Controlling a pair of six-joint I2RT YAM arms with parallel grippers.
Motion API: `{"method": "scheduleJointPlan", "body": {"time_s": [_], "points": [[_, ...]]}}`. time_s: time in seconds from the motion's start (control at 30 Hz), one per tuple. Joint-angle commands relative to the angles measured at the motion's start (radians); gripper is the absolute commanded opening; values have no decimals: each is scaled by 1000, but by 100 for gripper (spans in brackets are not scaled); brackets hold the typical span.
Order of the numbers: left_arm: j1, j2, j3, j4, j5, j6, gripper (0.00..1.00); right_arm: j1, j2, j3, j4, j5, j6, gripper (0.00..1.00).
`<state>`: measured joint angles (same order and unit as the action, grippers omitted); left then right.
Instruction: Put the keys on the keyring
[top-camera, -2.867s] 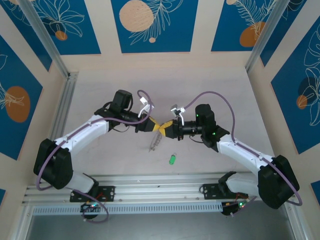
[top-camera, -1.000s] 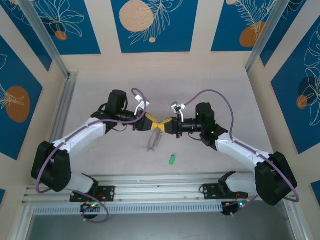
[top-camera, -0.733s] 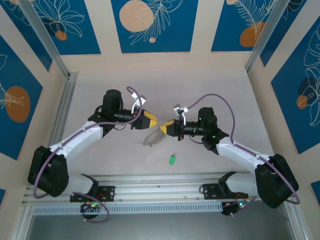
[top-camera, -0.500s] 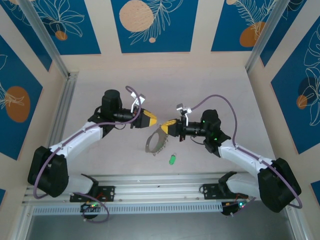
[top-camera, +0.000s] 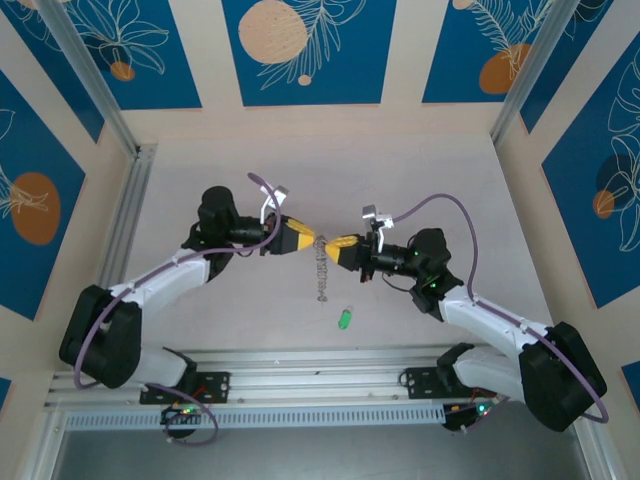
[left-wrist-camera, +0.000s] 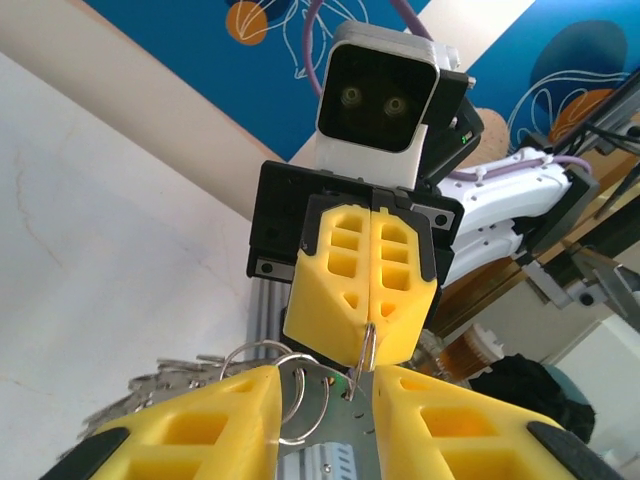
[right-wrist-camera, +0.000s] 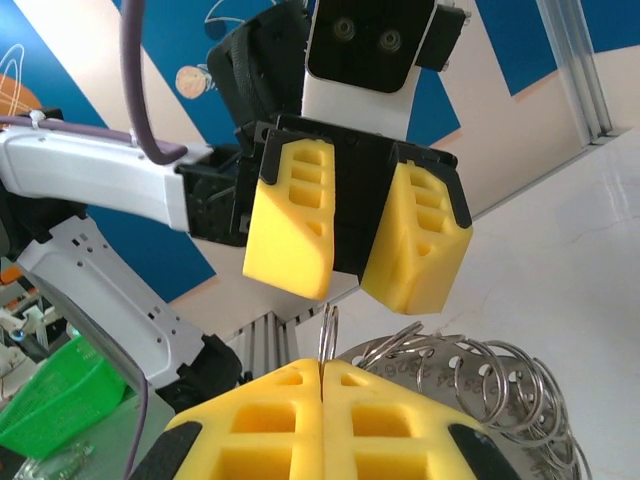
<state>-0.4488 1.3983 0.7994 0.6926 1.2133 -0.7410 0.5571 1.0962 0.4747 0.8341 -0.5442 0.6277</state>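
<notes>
The keyring (top-camera: 320, 275), a bunch of silvery split rings on a loop, hangs edge-on between the two gripper tips above the table. My right gripper (top-camera: 333, 243) is shut on one thin ring of it, and the wire sticks up from the pinched pads (right-wrist-camera: 322, 365). More rings (right-wrist-camera: 470, 370) fan out to the right. My left gripper (top-camera: 307, 240) faces it tip to tip, open. Its yellow fingers (right-wrist-camera: 290, 235) stand apart just above the pinched ring. Loose rings (left-wrist-camera: 265, 360) lie in the gap of the left gripper (left-wrist-camera: 325, 375). The green key (top-camera: 343, 319) lies on the table below the keyring.
An aluminium rail (top-camera: 320, 365) runs along the near edge by the arm bases, and another rail (top-camera: 130, 210) lines the left side. Patterned blue and tan walls enclose the table on three sides.
The two grippers have come together tip to tip. The keyring, which hung as an open oval from the right gripper, now hangs narrow and straight. The left jaws have opened wider.
</notes>
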Motion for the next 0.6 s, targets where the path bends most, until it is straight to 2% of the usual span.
{"method": "scheduleJointPlan", "body": {"time_s": [0.0,0.17,0.4,0.57], "points": [[10,35,-20,264,46,-161,29,11,-3,-13,141,61,57,0],[9,66,-16,392,42,-242,29,24,-4,-10,165,73,67,0],[7,55,-18,416,24,-254,30,45,10,-2,208,99,81,0],[6,35,-25,419,17,-257,30,56,10,-24,268,177,108,0]]}}
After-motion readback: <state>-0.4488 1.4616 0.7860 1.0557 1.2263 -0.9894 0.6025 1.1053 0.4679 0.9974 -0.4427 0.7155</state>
